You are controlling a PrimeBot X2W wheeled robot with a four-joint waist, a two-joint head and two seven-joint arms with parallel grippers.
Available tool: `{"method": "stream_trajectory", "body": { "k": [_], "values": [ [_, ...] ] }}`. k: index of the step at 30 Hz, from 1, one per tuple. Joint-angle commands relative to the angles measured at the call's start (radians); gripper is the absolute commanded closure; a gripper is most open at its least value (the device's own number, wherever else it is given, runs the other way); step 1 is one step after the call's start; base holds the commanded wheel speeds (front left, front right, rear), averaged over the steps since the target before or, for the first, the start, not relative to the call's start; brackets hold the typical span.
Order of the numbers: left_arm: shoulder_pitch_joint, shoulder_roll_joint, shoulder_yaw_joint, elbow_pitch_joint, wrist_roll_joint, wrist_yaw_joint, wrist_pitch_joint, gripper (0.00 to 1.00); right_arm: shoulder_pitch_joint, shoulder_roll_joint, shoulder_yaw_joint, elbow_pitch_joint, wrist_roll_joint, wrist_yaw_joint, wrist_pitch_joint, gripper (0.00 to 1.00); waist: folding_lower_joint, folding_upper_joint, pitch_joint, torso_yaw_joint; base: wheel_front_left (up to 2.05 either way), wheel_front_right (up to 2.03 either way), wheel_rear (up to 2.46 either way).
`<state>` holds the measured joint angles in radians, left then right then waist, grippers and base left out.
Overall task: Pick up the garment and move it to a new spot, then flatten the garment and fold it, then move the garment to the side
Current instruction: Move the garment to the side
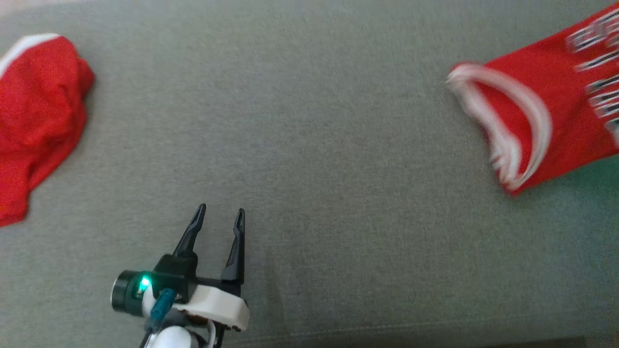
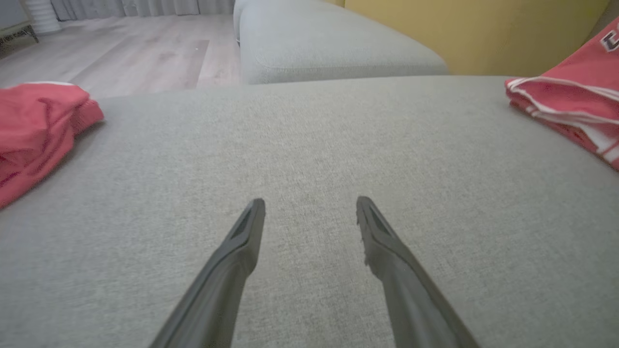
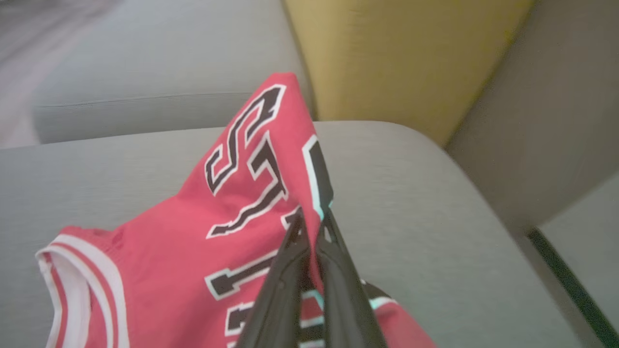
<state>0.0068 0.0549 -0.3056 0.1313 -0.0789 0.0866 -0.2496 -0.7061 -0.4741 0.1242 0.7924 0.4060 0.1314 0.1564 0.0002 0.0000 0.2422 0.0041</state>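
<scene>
The garment (image 1: 546, 111) is a red jersey with white trim and black-and-white lettering, lying at the right of the grey cushion. In the right wrist view my right gripper (image 3: 312, 217) is shut on a raised fold of the garment (image 3: 193, 232), which peaks up above the fingertips. My left gripper (image 1: 220, 212) stands open over bare cushion at the lower middle, holding nothing. In the left wrist view its fingers (image 2: 311, 203) are spread, and the garment (image 2: 575, 101) sits far off to the right.
A second red cloth with a white edge (image 1: 38, 116) lies bunched at the far left (image 2: 34, 125). The grey cushion (image 1: 314, 121) is bare between the two. Beyond it are another grey seat (image 2: 319, 43), a yellow backrest (image 3: 387, 58) and wooden floor (image 2: 111, 53).
</scene>
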Motion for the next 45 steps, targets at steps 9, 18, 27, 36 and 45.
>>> {"method": "stream_trajectory", "body": {
  "k": [9,18,27,36,45],
  "values": [
    [-0.009,0.035,0.047,-0.060,0.049,-0.008,-0.012,0.00,-0.186,-0.198,-0.262,0.236,-0.255,-0.001,-0.197,1.00,-0.0002,0.0000,0.125,-0.054,0.00,0.00,0.00],
    [0.014,0.048,0.062,-0.092,0.052,0.010,-0.012,0.00,-0.222,-0.183,-0.467,0.313,-0.565,-0.001,-0.346,0.00,-0.0002,0.0000,0.121,-0.044,0.00,0.00,0.00],
    [0.014,0.022,0.065,-0.085,0.018,0.021,-0.012,0.00,-0.183,0.013,-0.558,0.096,-0.766,-0.001,-0.417,0.00,-0.0002,0.0000,0.060,-0.058,0.00,0.00,0.00],
    [0.041,0.003,0.075,-0.052,-0.023,0.025,-0.012,0.00,0.083,0.176,-0.375,-0.158,-0.631,-0.001,-0.416,0.00,-0.0002,0.0000,-0.087,-0.029,0.00,0.00,0.00],
    [0.083,-0.002,0.122,-0.003,-0.037,0.021,-0.012,0.00,0.463,0.290,-0.243,-0.455,-0.499,-0.001,-0.347,0.00,-0.0002,0.0000,-0.205,0.047,0.00,0.00,0.00]
  ]
}}
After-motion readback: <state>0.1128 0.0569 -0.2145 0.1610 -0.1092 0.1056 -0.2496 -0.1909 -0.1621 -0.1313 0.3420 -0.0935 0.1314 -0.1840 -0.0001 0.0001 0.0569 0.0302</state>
